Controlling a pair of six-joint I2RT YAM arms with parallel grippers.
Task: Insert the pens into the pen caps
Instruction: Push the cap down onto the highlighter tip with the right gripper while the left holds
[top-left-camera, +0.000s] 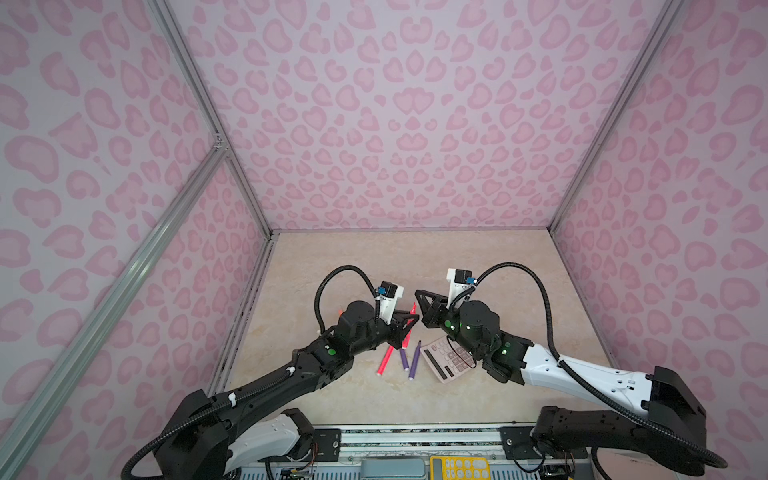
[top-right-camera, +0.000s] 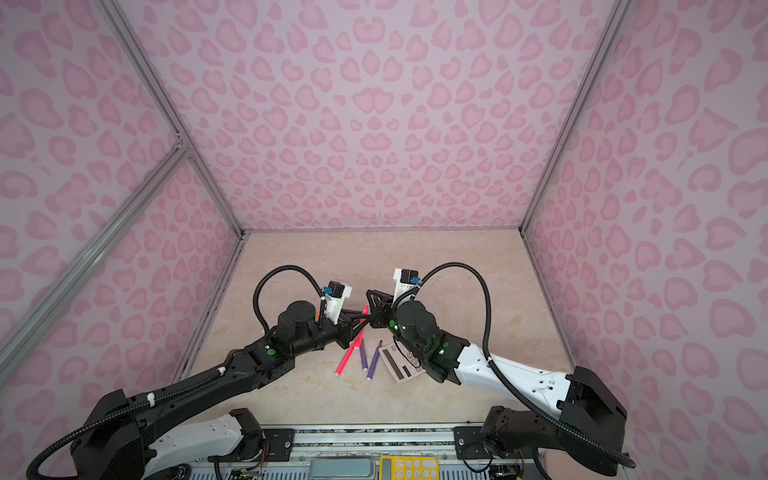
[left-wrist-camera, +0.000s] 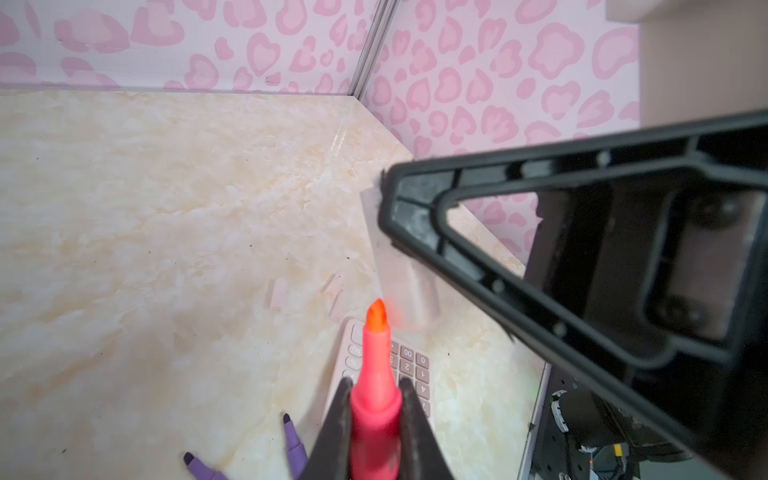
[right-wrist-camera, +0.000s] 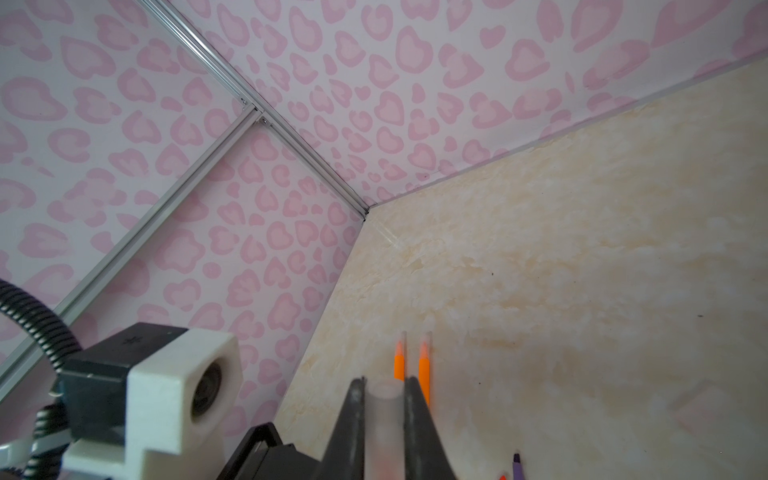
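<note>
The left gripper (left-wrist-camera: 376, 388) is clamped on a pink-red pen (left-wrist-camera: 376, 357) near its nib end. The right gripper (right-wrist-camera: 384, 384) is clamped on a clear cap (right-wrist-camera: 384, 401). Both are held above the table (left-wrist-camera: 166, 208). The nib is just beside the cap mouth, apparently not yet entered, though blur obscures this. Pen judged light and stiff. Cap judged slick and thin-walled, best gripped mid-body, lightly.

On the table (top-left-camera: 395, 253), three pens (top-left-camera: 404, 360) lie side by side just left of the calculator (top-left-camera: 441, 366); two caps (left-wrist-camera: 277, 295) lie near it.
</note>
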